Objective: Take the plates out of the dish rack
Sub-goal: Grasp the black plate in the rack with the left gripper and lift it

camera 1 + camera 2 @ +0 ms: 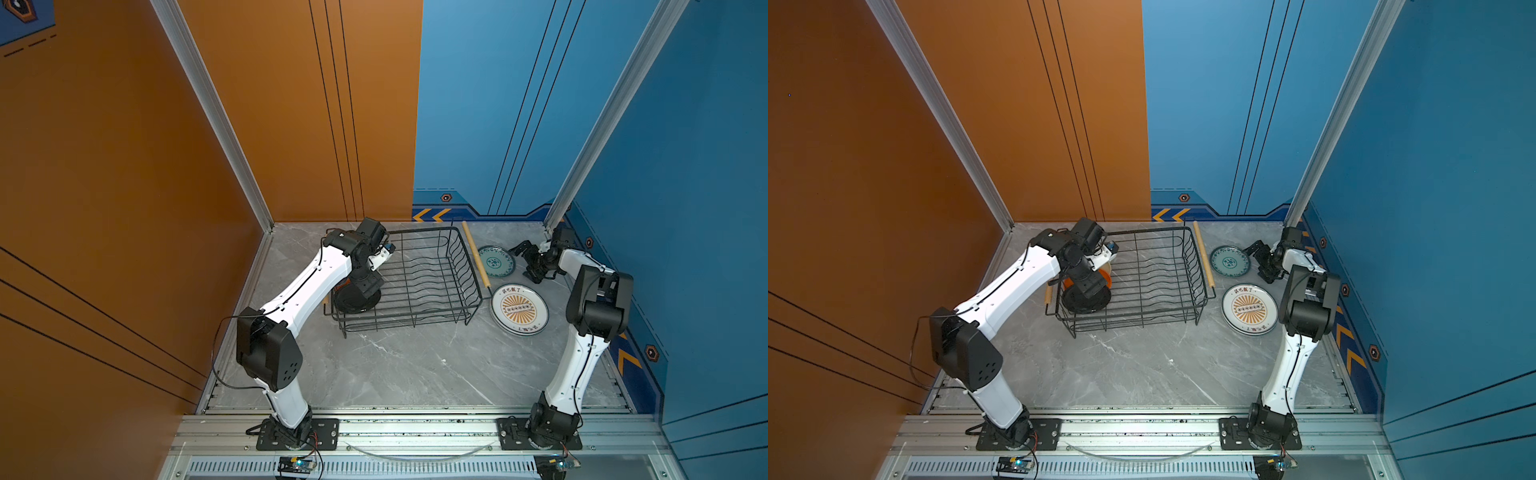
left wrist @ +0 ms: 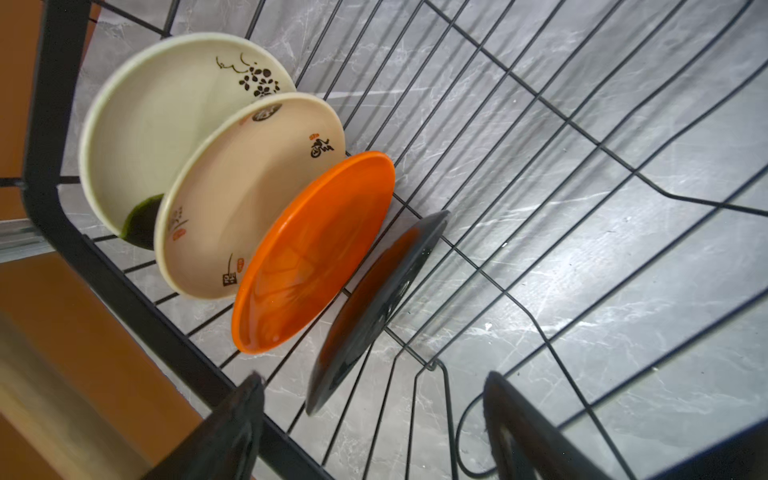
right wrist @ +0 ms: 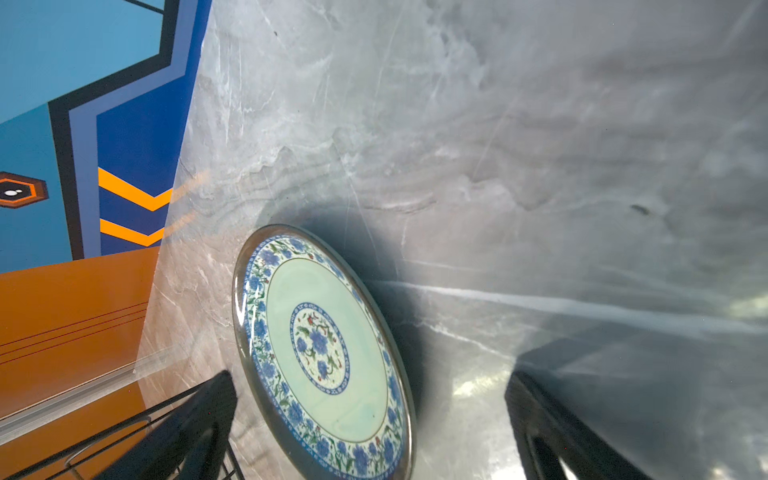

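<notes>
Inside the dish rack point(image 1: 409, 318), four plates point(image 2: 311, 253); outside, two; left pincer point(image 2: 374, 380) and right pincer point(image 3: 370, 376) spread.

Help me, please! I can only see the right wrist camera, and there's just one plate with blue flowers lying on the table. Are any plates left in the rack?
Observer: Yes. Four plates stand on edge at the left end of the dish rack: a pale plate, a beige plate, an orange plate and a black plate.
Operator: Is anybody grabbing one?
Observer: Not yet. The left gripper hangs open just above the black plate.
Operator: Is my flowery plate alone out there?
Observer: No. A sunburst plate lies flat on the table beside the rack, nearer the front than yours.
</notes>
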